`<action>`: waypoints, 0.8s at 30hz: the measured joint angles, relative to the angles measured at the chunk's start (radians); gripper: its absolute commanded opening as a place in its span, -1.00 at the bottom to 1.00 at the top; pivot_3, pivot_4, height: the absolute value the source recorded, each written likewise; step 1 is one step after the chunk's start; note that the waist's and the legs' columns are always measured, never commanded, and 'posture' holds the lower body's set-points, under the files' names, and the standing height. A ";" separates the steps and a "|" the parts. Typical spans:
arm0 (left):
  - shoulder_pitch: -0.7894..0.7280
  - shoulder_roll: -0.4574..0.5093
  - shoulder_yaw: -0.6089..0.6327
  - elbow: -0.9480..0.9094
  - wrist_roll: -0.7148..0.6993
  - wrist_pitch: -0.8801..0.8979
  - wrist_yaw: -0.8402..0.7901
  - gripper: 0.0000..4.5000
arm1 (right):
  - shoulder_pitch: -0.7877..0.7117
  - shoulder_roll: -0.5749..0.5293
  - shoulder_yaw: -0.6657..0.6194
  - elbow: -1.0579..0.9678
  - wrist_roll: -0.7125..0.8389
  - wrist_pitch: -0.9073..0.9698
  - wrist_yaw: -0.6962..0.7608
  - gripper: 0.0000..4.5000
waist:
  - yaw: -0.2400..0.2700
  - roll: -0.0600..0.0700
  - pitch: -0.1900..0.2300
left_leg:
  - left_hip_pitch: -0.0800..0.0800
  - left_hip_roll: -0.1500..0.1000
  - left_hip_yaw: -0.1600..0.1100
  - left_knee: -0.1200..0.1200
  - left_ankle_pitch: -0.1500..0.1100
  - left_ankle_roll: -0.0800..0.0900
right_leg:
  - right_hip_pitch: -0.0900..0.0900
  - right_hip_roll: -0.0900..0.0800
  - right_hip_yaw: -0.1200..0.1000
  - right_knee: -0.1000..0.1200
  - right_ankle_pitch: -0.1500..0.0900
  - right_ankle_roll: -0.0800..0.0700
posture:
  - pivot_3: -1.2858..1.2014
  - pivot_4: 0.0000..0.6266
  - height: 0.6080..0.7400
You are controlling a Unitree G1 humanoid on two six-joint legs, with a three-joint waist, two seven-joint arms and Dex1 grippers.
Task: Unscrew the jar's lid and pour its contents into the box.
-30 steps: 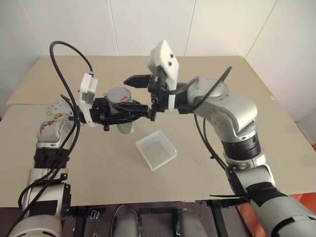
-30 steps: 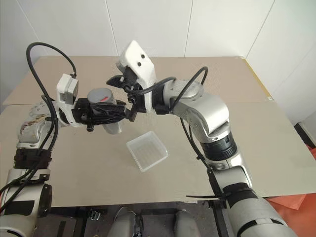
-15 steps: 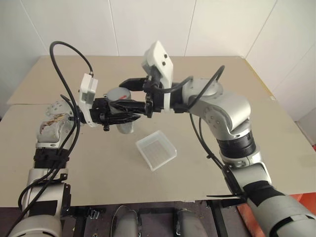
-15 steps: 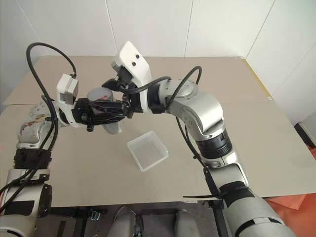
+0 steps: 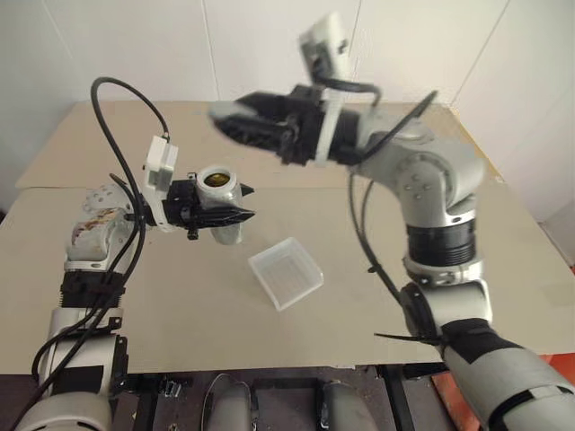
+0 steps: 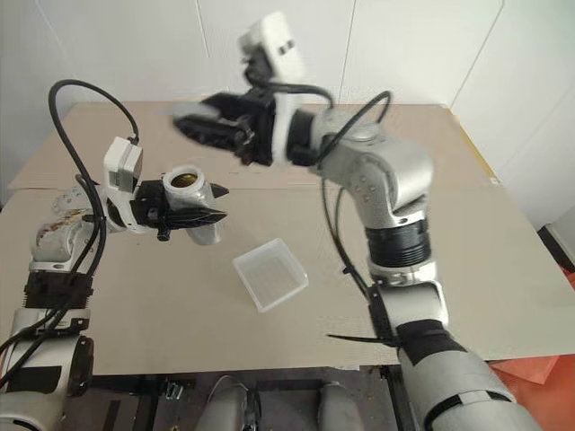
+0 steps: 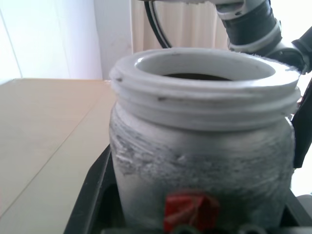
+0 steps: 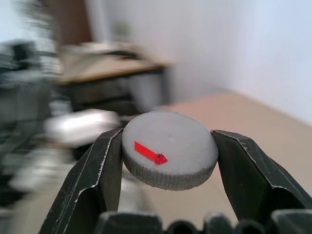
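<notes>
Jar open at the top: white threaded mouth bare, dark reddish-brown contents just visible inside. Upright, held clear of the table over its left half, clamped round the body by the left gripper, whose black fingers are closed on it and point toward the right arm.

Lid off. Right gripper has it, fingers shut on its rim either side; grey disc with a small red mark on its face. That gripper is raised above the jar, toward the far edge of the table, and is blurred in the head views.

Box sits empty on the table near the middle, nearer the front edge than the jar, turned corner-on. It is below and to the right of the jar, not under it.

Step in hand, as I judge it: unscrewing done; lid being carried clear. Pouring not yet begun.

Next move calls for:
- jar mouth brought over the box before any tilt, since the box is not beneath it
- tilt toward the box centre; walls are low, so bits could bounce or skip out
- lid parked well apart from the box or kept held out of the pour path
- grip on the jar kept firm while tipping
</notes>
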 measured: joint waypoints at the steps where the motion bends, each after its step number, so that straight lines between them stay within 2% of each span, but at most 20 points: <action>1: 0.006 0.001 0.003 -0.004 0.000 0.000 0.007 -0.13 | 0.052 -0.040 0.010 -0.013 -0.035 -0.024 -0.009 0.23 | 0.001 0.000 0.000 | 0.000 0.000 0.000 0.000 0.000 0.000 | 0.000 0.000 0.000 0.000 0.000 0.000 | 0.03 -0.52 1.00; 3: 0.025 0.011 0.017 -0.022 0.000 -0.002 0.025 -0.13 | 0.214 -0.155 0.050 -0.023 -0.146 -0.077 -0.036 0.23 | 0.004 0.000 0.000 | 0.000 0.000 0.000 0.000 0.000 0.000 | 0.000 0.000 0.000 -0.001 0.000 0.000 | 0.03 -0.52 1.00; 7: 0.064 0.025 0.041 -0.059 0.000 -0.011 0.054 -0.13 | 0.437 -0.278 0.110 0.001 -0.286 -0.103 -0.070 0.23 | -0.003 0.000 0.000 | -0.001 0.000 0.001 0.000 0.000 0.000 | -0.002 0.000 0.002 -0.001 0.000 0.001 | 0.03 -0.52 1.00; 9: 0.082 0.030 0.046 -0.068 0.005 -0.019 0.064 -0.13 | 0.525 -0.299 0.118 0.016 -0.313 -0.103 -0.067 0.54 | -0.012 0.000 0.000 | 0.000 0.000 0.002 0.000 0.000 -0.001 | -0.003 0.001 0.003 -0.003 0.000 0.001 | 0.03 -0.52 1.00; 10: 0.087 0.030 0.042 -0.069 0.018 -0.037 0.066 -0.13 | 0.548 -0.299 0.120 0.017 -0.312 -0.103 -0.058 0.61 | -0.019 0.000 0.000 | 0.001 0.000 0.002 0.000 0.000 -0.001 | -0.003 0.001 0.004 -0.002 0.000 0.000 | 0.03 -0.52 1.00; 12: 0.089 0.038 0.008 -0.080 0.069 -0.105 0.060 -0.13 | 0.561 -0.299 0.118 0.005 -0.304 -0.103 -0.033 0.89 | -0.026 0.000 0.000 | 0.002 0.000 0.001 0.000 0.001 -0.001 | -0.002 0.001 0.004 -0.001 0.000 0.000 | 0.03 -0.52 1.00; 13: 0.089 0.041 -0.008 -0.083 0.091 -0.132 0.055 -0.13 | 0.561 -0.300 0.116 -0.008 -0.298 -0.103 -0.023 0.98 | -0.027 0.000 0.000 | 0.003 0.000 0.001 0.000 0.001 -0.001 | -0.001 0.001 0.004 -0.001 0.000 0.000 | 0.03 -0.52 1.00; 15: 0.090 0.043 -0.040 -0.083 0.144 -0.210 0.049 -0.13 | 0.560 -0.301 0.097 -0.041 -0.273 -0.102 0.003 0.98 | -0.025 0.000 0.000 | 0.004 0.000 0.001 0.000 0.001 -0.001 | -0.001 0.001 0.004 -0.001 0.000 0.000 | 0.03 -0.52 1.00; 19: 0.078 -0.004 -0.101 -0.075 0.342 -0.486 0.175 -0.13 | 0.533 -0.398 -0.011 -0.128 -0.110 0.016 0.144 0.98 | 0.001 0.000 0.000 | 0.001 0.000 0.001 0.000 -0.001 0.001 | -0.001 0.000 0.004 -0.004 0.000 0.000 | 0.03 -0.52 1.00; 22: 0.004 -0.042 -0.149 -0.005 0.546 -0.779 0.345 -0.13 | 0.486 -0.488 -0.077 -0.208 0.039 0.115 0.277 0.98 | 0.022 0.000 0.000 | 0.001 0.000 0.001 0.001 -0.001 0.002 | 0.000 0.000 0.002 -0.006 0.001 0.000 | 0.03 -0.52 1.00; 24: -0.066 -0.041 -0.176 0.074 0.729 -1.027 0.495 -0.13 | 0.486 -0.550 -0.076 -0.257 0.127 0.165 0.374 0.98 | 0.030 0.000 0.000 | 0.001 -0.001 0.001 0.001 -0.001 0.002 | 0.001 -0.001 0.002 -0.006 0.001 0.000 | 0.03 -0.52 1.00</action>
